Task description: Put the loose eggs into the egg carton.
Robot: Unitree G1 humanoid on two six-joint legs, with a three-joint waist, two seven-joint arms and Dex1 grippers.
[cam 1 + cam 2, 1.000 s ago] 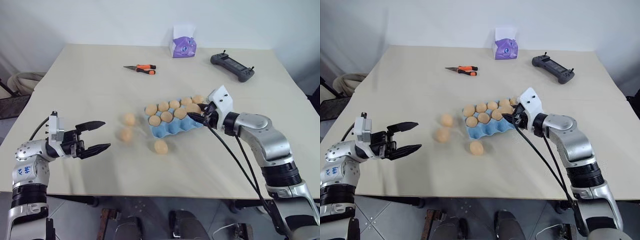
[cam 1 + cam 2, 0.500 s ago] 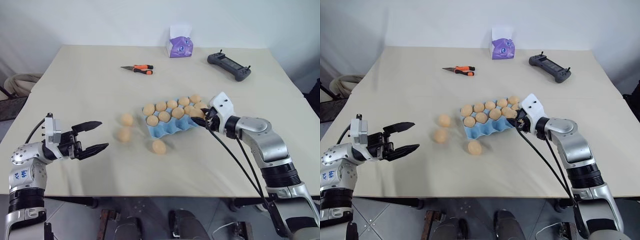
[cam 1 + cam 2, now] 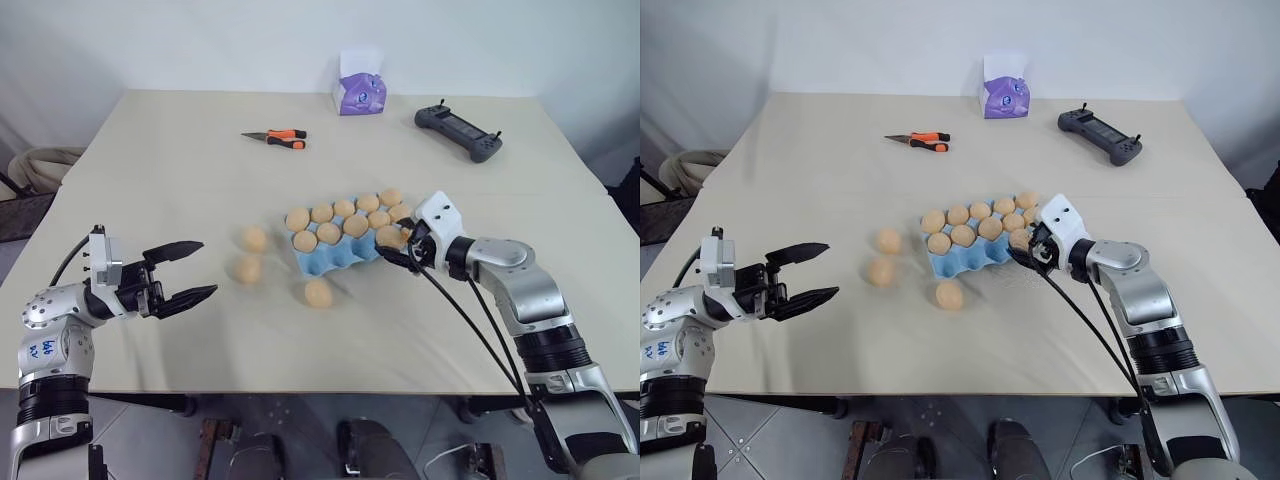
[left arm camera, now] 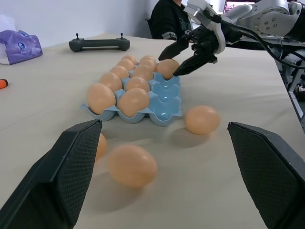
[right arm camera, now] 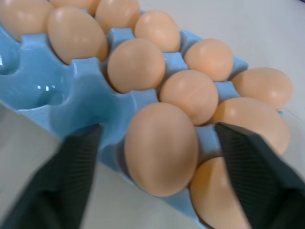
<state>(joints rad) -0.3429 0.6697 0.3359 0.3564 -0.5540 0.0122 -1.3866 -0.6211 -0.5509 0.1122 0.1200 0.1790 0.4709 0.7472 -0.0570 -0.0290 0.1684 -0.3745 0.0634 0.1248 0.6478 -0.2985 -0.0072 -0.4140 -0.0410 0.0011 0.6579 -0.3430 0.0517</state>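
The light blue egg carton (image 3: 335, 263) lies mid-table with several tan eggs in its back two rows. My right gripper (image 3: 393, 252) is at the carton's right end, open, its fingers (image 5: 78, 181) standing either side of an egg (image 5: 161, 148) that rests in the cup next to the end cup of the front row. Three loose eggs lie on the table: two (image 3: 254, 238) (image 3: 246, 268) left of the carton and one (image 3: 319, 293) in front of it. My left gripper (image 3: 205, 271) hovers open and empty near the table's left front, left of the loose eggs (image 4: 132, 165).
Orange-handled pliers (image 3: 278, 137), a purple tissue box (image 3: 362, 92) and a black controller (image 3: 458, 130) lie toward the table's far side. Black cables (image 3: 470, 320) hang from my right arm across the front right of the table.
My right gripper has opened and sunk slightly, leaving its egg in the front-row cup next to the end cup. The left arm has kept still. The camera view shifted a little.
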